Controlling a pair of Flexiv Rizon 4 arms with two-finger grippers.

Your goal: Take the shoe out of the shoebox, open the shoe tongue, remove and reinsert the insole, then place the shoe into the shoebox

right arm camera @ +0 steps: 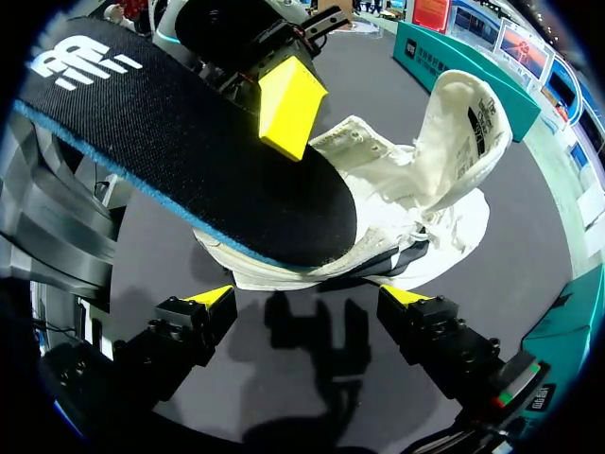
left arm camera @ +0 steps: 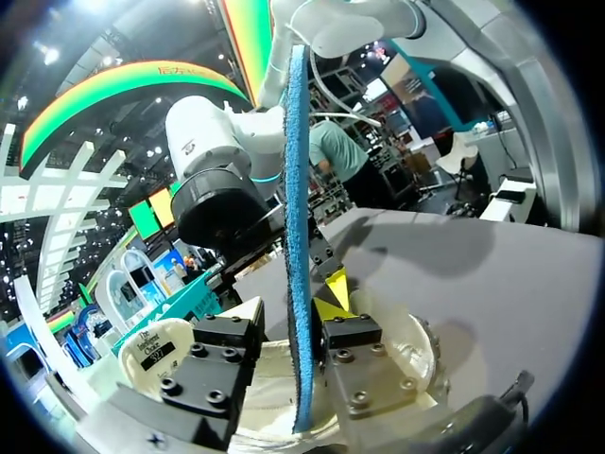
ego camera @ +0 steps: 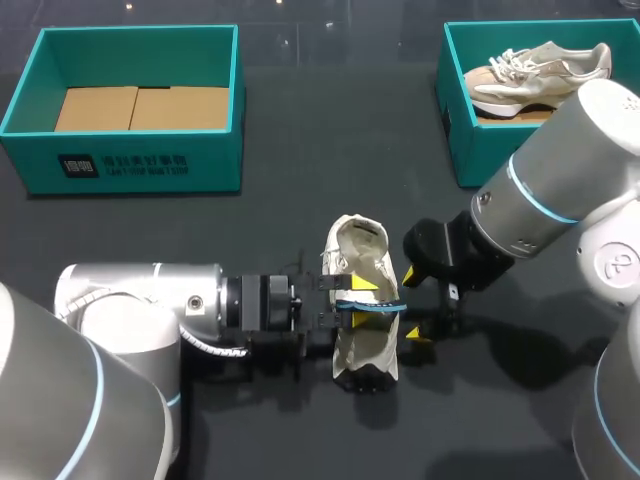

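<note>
Left wrist view had my left end effector (left arm camera: 295, 317) clamped on the blue-edged insole (left arm camera: 299, 189), holding it over the white shoe (left arm camera: 421, 345). My right end effector (right arm camera: 307, 298) gaped wide with nothing in it, just beside the shoe on the side away from the left arm. Bare table (ego camera: 300, 215) lay all around. The shoe lay mid-table, well apart from both boxes. The left shoebox (ego camera: 200, 165) held cardboard (ego camera: 140, 107). The right shoebox (ego camera: 470, 150) held a second shoe (ego camera: 540, 70).

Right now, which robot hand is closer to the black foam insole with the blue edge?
Left. The left gripper pinches the black blue-edged insole above the white shoe; the right gripper sits open just beside it, not touching.
</note>
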